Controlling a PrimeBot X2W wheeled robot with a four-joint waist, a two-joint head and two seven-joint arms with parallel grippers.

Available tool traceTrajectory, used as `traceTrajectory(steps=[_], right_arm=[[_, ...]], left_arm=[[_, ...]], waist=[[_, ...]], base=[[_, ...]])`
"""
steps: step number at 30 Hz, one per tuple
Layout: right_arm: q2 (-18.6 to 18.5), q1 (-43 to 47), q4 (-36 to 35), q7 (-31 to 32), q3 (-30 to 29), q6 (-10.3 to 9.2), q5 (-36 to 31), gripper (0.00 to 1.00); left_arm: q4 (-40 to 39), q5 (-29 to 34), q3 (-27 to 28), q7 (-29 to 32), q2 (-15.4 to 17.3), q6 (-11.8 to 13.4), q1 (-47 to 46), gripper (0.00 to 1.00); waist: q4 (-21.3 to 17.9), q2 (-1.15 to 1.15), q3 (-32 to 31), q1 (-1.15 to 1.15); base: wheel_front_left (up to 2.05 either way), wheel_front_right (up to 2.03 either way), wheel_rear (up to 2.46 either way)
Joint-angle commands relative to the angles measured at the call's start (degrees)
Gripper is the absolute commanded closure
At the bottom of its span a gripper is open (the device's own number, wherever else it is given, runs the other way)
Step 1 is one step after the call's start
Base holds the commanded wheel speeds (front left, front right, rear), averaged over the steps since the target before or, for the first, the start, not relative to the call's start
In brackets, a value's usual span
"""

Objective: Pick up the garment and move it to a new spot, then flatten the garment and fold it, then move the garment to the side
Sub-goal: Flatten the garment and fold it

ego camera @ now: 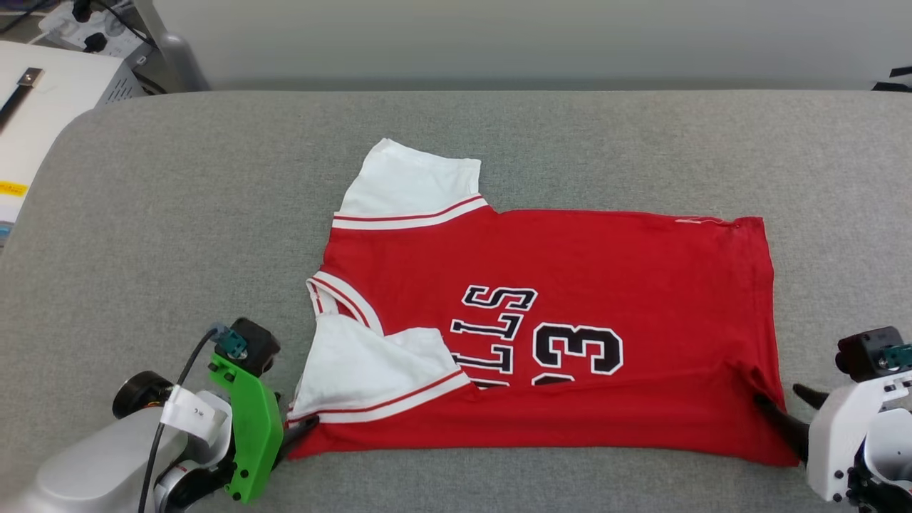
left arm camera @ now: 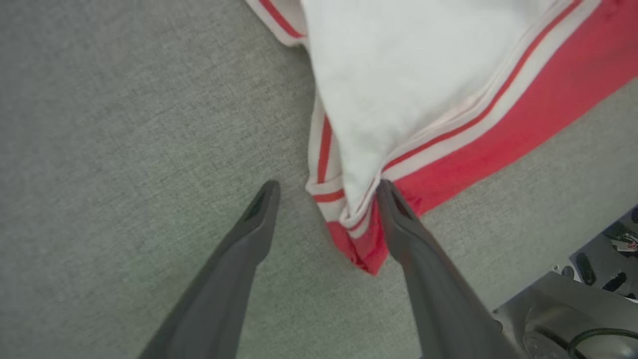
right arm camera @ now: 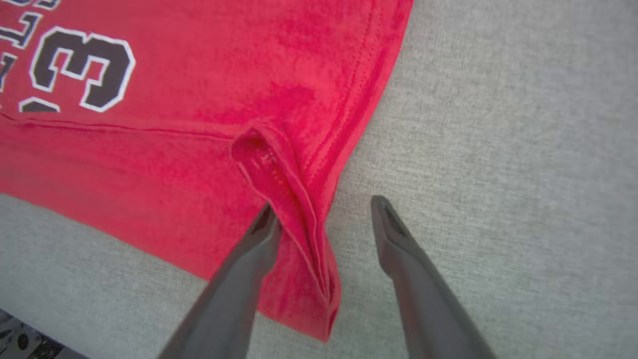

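garment (ego camera: 605, 271) flat, left pincer (left arm camera: 326, 187) at sleeve corner, right pincer (right arm camera: 324, 207) at hem

A grey fabric-covered bench (ego camera: 142, 214) has rounded far corners. Off its far left corner sits a white cabinet (ego camera: 57, 100) with a black strap (ego camera: 19, 92) and a yellow label (ego camera: 12, 189). Beyond the bench's far edge are a power strip (ego camera: 100, 28) and a pale wall (ego camera: 534, 35).

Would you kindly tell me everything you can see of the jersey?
The jersey is red cloth with white short sleeves, striped trim and black white-outlined lettering. It lies flat on the grey pad, collar to the robot's left, near edge folded over so one sleeve covers some lettering. The open left end effector straddles its near collar-side corner; the open right end effector straddles a pinched ridge at the hem corner.
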Motion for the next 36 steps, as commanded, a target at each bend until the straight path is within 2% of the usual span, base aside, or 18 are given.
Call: traceTrajectory(steps=[1,5,13,17,21,25,31,36], right_arm=[[-0.1,-0.3,-0.2,-2.1,-0.7,-0.04,-1.2,0.0],[1.2,0.8,-1.6,-9.0,-4.6,-0.04,-3.9,0.0],[8.1,1.3,-8.0,-19.6,-13.9,-0.04,-12.0,0.0],[12.5,0.7,-12.2,-23.9,-17.3,-0.04,-17.1,0.0],[16.5,0.5,-17.0,-25.1,-18.4,-0.04,-20.5,0.0],[18.8,0.2,-20.9,-24.4,-17.9,-0.04,-22.9,0.0],[20.0,-2.3,-22.9,-24.3,-16.2,-0.04,-23.8,0.0],[20.7,-4.5,-23.1,-24.4,-15.1,-0.04,-24.4,0.0]], left_arm=[[0.0,0.4,0.5,-1.2,0.3,0.0,0.4,0.0],[-2.1,1.0,2.1,-3.4,2.0,0.7,-0.9,0.0],[-6.6,3.1,6.8,-7.4,4.6,3.6,-6.6,0.0],[-6.4,2.8,10.0,-9.1,3.7,4.6,-10.6,0.0],[-4.2,3.4,12.1,-9.0,2.3,4.4,-15.9,0.0],[-0.4,1.8,13.8,-5.8,0.3,2.8,-21.5,0.0],[6.7,-1.1,13.2,5.7,-2.3,-0.2,-30.3,0.0],[11.1,-3.3,12.9,13.9,-3.7,-1.7,-36.5,0.0]], waist=[[0.5,0.0,-1.3,0.0],[1.0,0.0,-2.9,0.0],[0.2,0.0,-3.3,0.0],[-1.1,0.0,-1.8,0.0],[-2.8,0.0,1.3,0.0],[-4.6,0.0,5.5,0.0],[-7.6,0.0,12.2,0.0],[-9.9,0.0,16.8,0.0]], base=[[0.0,0.0,0.0],[0.0,0.0,0.0],[0.0,0.0,0.0],[0.0,0.0,0.0],[0.0,0.0,0.0],[0.0,0.0,0.0],[0.0,0.0,0.0],[0.0,0.0,0.0]])
